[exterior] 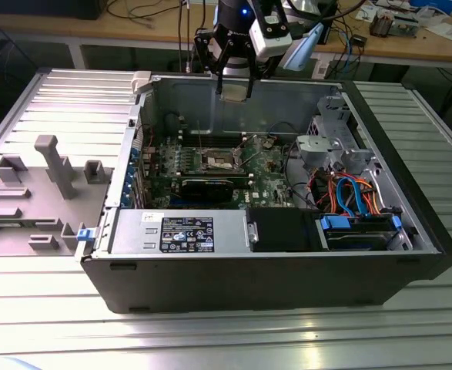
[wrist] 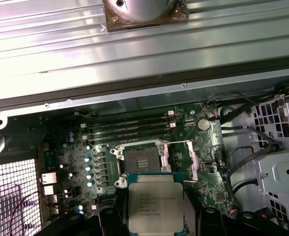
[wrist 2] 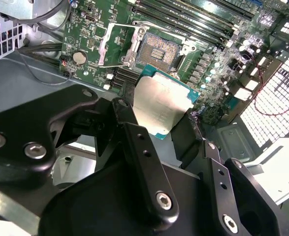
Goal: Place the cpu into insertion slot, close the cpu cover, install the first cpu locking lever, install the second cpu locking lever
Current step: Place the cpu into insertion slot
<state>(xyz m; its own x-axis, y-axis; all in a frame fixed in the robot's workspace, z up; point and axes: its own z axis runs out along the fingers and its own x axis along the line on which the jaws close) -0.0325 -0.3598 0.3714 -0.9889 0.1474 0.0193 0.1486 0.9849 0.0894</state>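
Note:
My gripper (exterior: 235, 83) hangs above the far wall of the open computer case, shut on the cpu (exterior: 235, 89). In both wrist views the cpu (wrist 2: 160, 101) (wrist: 155, 205) shows its silvery face and green rim, pinched at two opposite edges between the black fingers (wrist 2: 130, 129). Below it on the green board lies the insertion slot (wrist 2: 158, 52) (wrist: 138, 158) (exterior: 217, 160), bare, with its dull pin field exposed. The cpu cover (wrist 2: 115, 45) (wrist: 179, 156) stands swung open beside the slot. The cpu is well above the slot and apart from it.
Long memory slots (wrist: 129, 129) run beside the socket. A black expansion card (exterior: 206, 187), a grey labelled power supply (exterior: 179, 231), a black drive box (exterior: 283, 230) and a cabled drive cage (exterior: 356, 202) crowd the case. A grey fixture tray (exterior: 41, 185) lies at the exterior view's left.

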